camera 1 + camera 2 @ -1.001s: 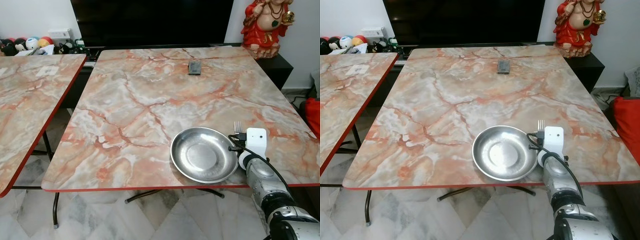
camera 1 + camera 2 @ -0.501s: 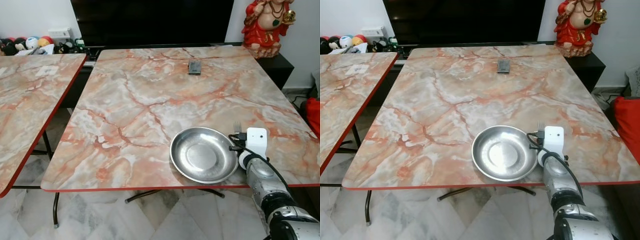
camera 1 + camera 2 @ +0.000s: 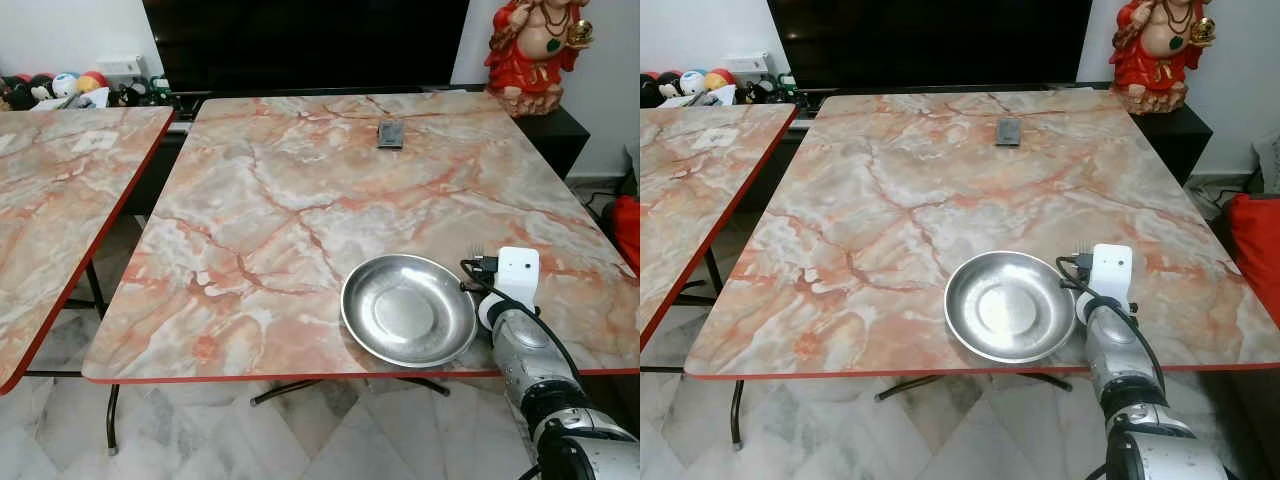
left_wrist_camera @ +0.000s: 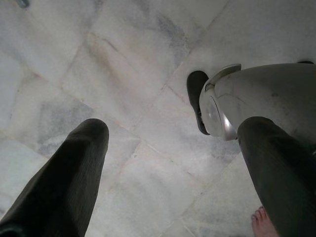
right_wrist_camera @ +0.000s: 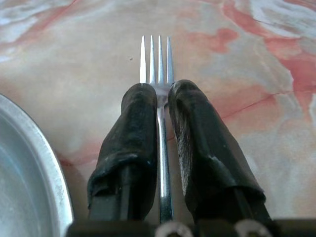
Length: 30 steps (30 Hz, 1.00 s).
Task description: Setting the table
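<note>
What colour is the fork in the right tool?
Silver, shiny metal: the fork, clearest in the right wrist view, pinched in the right tool.

Bench (image 3: 300, 200) surface largely bare. Middle of near edge taken up by steel plate (image 3: 408, 309); right gripper (image 5: 160, 96) with fork (image 5: 157, 54) clamped between fingers (image 5: 129, 128) just beside it. Small dark object (image 3: 390, 134) noted at far edge.

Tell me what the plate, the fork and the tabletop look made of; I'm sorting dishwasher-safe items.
The plate looks like polished steel: silvery with mirror glare. The fork, clamped between the right gripper fingers, looks like the same bright metal. The table shows a glossy pink-orange marble pattern with a red edge, possibly a printed laminate rather than stone.
</note>
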Tool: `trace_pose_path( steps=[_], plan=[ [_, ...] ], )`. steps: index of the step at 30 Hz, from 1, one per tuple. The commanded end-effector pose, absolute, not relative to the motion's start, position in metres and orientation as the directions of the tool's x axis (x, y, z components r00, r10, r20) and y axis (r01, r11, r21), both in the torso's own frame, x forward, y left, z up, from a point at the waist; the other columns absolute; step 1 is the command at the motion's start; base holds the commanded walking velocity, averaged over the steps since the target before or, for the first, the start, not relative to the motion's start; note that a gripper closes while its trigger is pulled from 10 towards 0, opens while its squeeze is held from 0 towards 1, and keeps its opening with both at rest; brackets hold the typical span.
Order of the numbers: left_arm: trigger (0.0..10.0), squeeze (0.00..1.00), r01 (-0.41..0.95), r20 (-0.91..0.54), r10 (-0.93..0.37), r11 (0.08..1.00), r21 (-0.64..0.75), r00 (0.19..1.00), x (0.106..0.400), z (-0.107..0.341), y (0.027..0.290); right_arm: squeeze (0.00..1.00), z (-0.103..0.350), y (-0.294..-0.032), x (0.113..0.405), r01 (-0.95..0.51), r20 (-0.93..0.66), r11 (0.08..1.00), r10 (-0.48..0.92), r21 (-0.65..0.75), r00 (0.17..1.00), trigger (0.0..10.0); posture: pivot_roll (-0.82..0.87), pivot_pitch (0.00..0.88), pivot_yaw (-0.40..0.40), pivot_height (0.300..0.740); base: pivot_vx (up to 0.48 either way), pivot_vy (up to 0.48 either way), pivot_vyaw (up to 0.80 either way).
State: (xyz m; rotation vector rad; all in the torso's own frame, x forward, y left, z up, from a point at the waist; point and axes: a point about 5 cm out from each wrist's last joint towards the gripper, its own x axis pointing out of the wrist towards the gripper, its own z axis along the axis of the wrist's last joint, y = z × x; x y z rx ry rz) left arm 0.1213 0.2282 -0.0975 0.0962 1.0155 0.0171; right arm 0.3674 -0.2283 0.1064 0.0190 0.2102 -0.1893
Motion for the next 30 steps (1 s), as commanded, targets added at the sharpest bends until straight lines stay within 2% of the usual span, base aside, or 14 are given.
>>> trace_pose_path(
  steps=[1,9,17,23,28,30],
  plan=[
    [10.0,0.0,0.042,-0.867,0.061,0.995,0.094,0.495,0.112,-0.1,0.229,0.0,0.114,-0.227,0.371,0.192,-0.173,0.981,-0.186,0.02,0.967,10.0,-0.01,0.107,0.037,0.74,0.0,0.0,0.0],
    [10.0,0.0,0.041,-0.866,0.061,0.995,0.093,0.496,0.112,-0.1,0.229,0.0,0.129,-0.231,0.373,0.235,-0.063,0.972,-0.235,0.004,0.97,10.0,-0.01,0.107,0.034,0.74,0.0,0.0,0.0],
    [10.0,0.0,0.037,-0.866,0.063,0.995,0.094,0.497,0.111,-0.101,0.229,0.0,0.141,-0.229,0.366,0.279,0.121,0.96,-0.281,0.041,0.952,10.0,0.0,0.103,0.026,0.74,0.0,0.0,0.0],
    [10.0,0.0,0.03,-0.863,0.067,0.995,0.095,0.5,0.11,-0.101,0.23,0.0,0.147,-0.215,0.359,0.23,0.209,0.97,-0.242,0.082,0.947,10.0,0.0,0.097,0.021,0.74,0.0,0.0,0.0],
    [10.0,0.0,0.023,-0.861,0.072,0.995,0.097,0.504,0.11,-0.101,0.23,0.0,0.16,-0.197,0.345,0.131,0.33,0.991,-0.13,0.02,0.935,10.0,-0.01,0.076,0.014,0.74,0.0,0.0,0.0],
    [10.0,0.0,0.024,-0.861,0.074,0.995,0.099,0.503,0.11,-0.101,0.23,0.0,0.167,-0.196,0.34,0.128,0.365,0.992,-0.126,0.018,0.922,10.0,-0.01,0.065,0.014,0.74,0.0,0.0,0.0]
  ],
)
